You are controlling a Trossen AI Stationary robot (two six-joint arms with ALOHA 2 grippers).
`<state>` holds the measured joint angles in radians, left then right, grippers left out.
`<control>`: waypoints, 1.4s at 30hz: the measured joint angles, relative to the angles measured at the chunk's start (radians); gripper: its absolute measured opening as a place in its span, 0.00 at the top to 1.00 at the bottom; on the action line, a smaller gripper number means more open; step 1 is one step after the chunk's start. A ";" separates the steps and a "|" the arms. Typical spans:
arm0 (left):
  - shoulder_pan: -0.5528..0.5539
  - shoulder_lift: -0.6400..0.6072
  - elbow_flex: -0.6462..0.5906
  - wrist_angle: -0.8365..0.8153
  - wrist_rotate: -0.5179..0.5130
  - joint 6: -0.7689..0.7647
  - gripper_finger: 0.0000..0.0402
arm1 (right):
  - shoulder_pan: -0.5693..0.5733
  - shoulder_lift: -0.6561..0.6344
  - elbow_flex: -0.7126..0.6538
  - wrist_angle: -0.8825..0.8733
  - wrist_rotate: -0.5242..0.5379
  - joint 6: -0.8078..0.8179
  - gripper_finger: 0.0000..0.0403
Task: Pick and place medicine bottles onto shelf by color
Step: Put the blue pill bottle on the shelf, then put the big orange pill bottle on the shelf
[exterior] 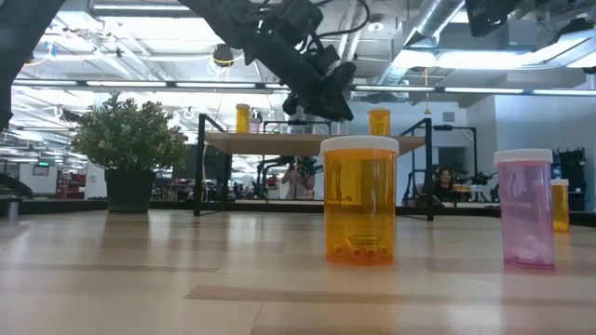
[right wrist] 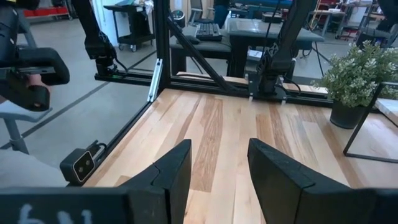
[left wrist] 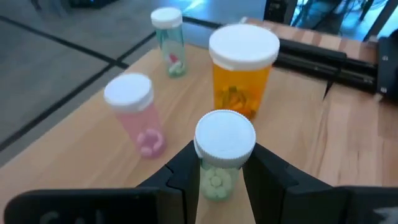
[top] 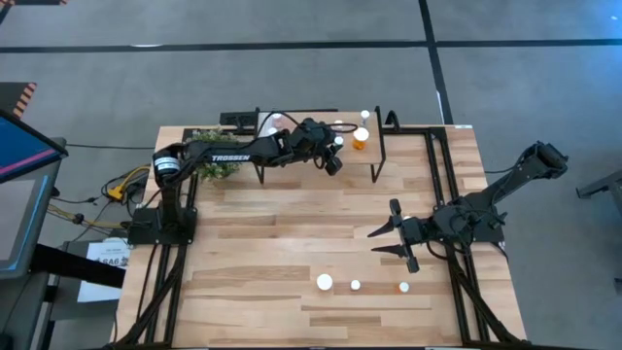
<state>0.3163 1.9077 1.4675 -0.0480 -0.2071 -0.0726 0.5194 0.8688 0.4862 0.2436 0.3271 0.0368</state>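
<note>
**Green bottle held over the shelf, placing step in hand**

I have the left arm reaching across to the shelf [top: 384,156] at the far side of the table [top: 292,224]. The right arm waits over the table's right half, well clear of the shelf.

I judge this the placing step: a bottle is carried and must be set down by colour. On the shelf already stand an orange bottle [left wrist: 242,68], a pink bottle [left wrist: 137,115] and a clear bottle [left wrist: 169,40] with something green and red inside. The next move, as I read it, calls for lowering the load upright onto a bare patch of board, apart from the orange and pink ones, before letting go; a knock could topple a neighbour.

Three more bottles [top: 355,285] stand near the table's front edge, still to be fetched.

The left gripper [left wrist: 217,165] is closed narrowly around a green bottle [left wrist: 221,155], fingers pressing its sides below the white cap. The right gripper [right wrist: 217,168] stands moderately parted, holding nothing.
</note>
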 joint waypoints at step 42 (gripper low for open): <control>-0.058 -0.213 -0.001 -0.306 -0.043 -0.018 0.57 | -0.004 0.000 0.000 -0.003 -0.001 0.024 0.55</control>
<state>0.2578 1.6951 1.4662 -0.3542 -0.2504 -0.0909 0.5152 0.8686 0.4862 0.2404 0.3260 0.0606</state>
